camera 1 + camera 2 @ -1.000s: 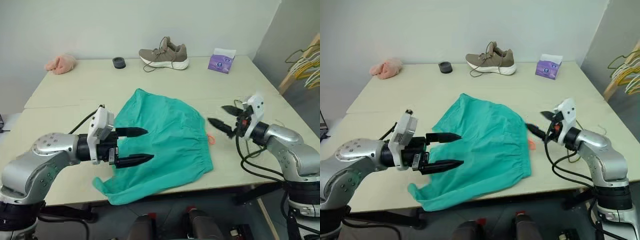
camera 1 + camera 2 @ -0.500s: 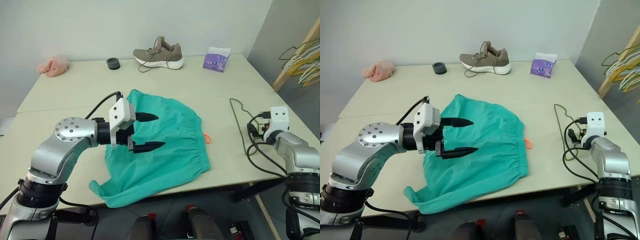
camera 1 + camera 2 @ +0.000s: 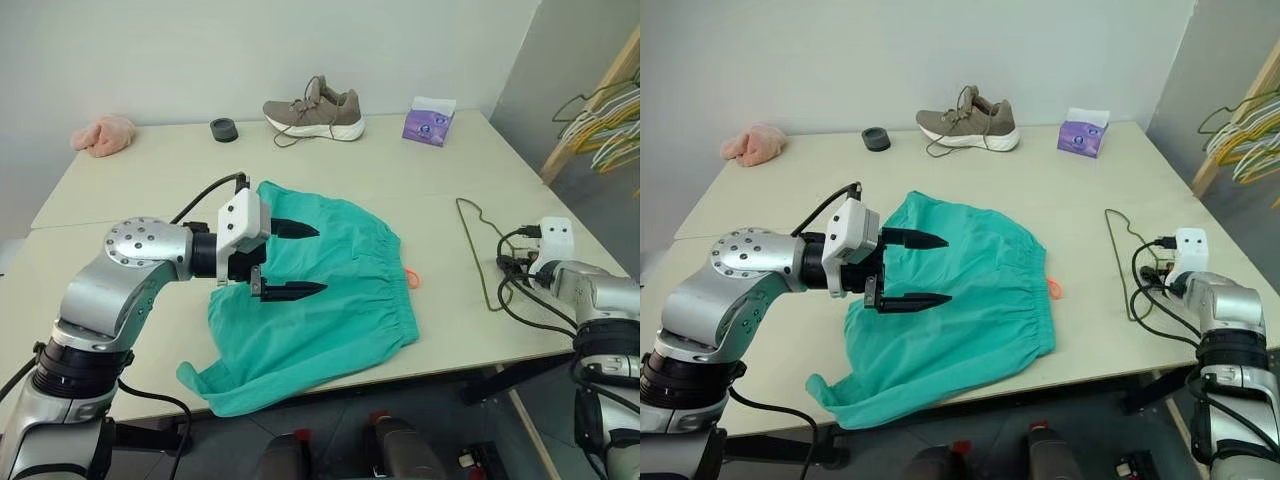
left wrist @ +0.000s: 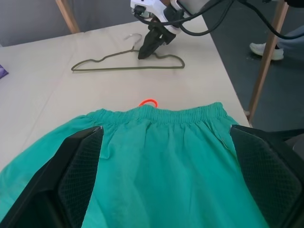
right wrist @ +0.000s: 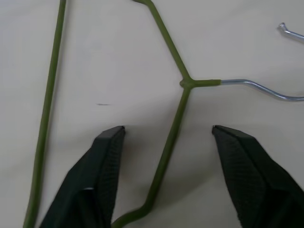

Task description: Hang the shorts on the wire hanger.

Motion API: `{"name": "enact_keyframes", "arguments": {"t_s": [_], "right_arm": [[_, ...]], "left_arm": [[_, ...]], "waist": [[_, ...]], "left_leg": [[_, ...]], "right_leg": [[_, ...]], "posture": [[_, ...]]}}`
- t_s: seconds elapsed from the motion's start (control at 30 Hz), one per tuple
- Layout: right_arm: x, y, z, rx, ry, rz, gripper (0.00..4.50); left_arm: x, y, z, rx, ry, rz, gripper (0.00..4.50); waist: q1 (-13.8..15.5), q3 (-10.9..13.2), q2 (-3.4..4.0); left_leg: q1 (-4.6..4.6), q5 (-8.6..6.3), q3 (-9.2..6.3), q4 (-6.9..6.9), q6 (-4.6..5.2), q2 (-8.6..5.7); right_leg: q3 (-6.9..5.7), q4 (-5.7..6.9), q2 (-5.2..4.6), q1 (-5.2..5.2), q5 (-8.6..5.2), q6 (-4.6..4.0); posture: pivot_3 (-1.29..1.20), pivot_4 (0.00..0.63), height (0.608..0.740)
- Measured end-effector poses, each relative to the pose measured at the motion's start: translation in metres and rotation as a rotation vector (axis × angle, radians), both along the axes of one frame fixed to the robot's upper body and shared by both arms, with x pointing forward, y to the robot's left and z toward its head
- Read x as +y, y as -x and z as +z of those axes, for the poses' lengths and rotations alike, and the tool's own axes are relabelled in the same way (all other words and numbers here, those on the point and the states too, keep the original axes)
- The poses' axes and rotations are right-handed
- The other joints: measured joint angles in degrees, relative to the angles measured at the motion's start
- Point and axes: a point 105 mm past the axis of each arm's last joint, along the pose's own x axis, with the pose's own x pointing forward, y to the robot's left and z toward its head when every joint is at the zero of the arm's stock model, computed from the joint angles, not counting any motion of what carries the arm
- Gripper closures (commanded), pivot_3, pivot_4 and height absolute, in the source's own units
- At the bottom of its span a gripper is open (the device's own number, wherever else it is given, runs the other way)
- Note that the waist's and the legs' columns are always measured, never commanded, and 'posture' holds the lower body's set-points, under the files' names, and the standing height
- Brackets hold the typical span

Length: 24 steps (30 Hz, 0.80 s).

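The teal-green shorts lie flat on the table, waistband and small orange tag toward the right. My left gripper hovers open well above their left part, pointing right, nothing between its fingers. The dark olive wire hanger lies flat on the table to the right of the shorts, near the right edge. My right gripper is down at the hanger, close to the hook. In the right wrist view it is open, one finger on each side of the hanger's wire just below the neck.
Along the table's far edge stand a tan shoe, a purple tissue pack, a small black ring and a pink fluffy cloth. Bunched hangers on a wooden rack stand off the right side.
My right gripper swung right and down from beside the orange tag to the hanger. My left gripper rolled and shifted slightly forward over the shorts. The camera also shifted.
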Motion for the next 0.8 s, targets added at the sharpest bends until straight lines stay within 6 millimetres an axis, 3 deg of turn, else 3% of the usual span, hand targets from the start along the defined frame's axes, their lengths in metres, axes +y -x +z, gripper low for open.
{"name": "enact_keyframes", "arguments": {"t_s": [0.23,0.43,0.6,0.8], "right_arm": [[-0.003,-0.004,-0.005,0.03,-0.028,-0.059,4.47],[0.003,-0.009,0.001,-0.005,-0.008,-0.029,4.47],[0.028,-0.017,0.014,-0.089,0.067,0.136,4.47],[0.065,-0.028,0.08,-0.384,0.262,0.373,4.47]], "left_arm": [[0.003,-0.003,-0.003,0.007,-0.015,0.008,0.0],[0.009,-0.008,-0.007,0.036,-0.012,0.044,0.0],[0.023,-0.033,-0.004,0.02,0.017,0.179,0.0],[0.045,-0.06,0.004,0.0,0.08,0.317,0.0]], "waist": [[0.06,-0.28,-0.36],[-0.31,-0.3,-0.38],[-0.67,-0.02,0.05],[-0.71,0.15,0.33]], "left_leg": [[0.06,-0.04,0.03,0.0,0.05,0.0],[0.07,-0.05,0.08,-0.01,0.06,0.0],[-0.04,-0.07,0.16,-0.05,0.09,0.01],[-0.48,-0.07,0.26,-0.01,0.09,-0.01]], "right_leg": [[0.04,-0.46,-0.03,0.27,0.15,0.18],[0.09,-0.48,-0.04,0.27,0.15,0.25],[0.2,-0.45,-0.04,0.06,0.16,0.25],[0.28,-0.24,-0.12,-0.47,0.28,0.12]], "posture": [[-0.1,0.119,0.74],[-0.11,0.118,0.74],[-0.12,0.119,0.74],[-0.12,0.115,0.74]]}}
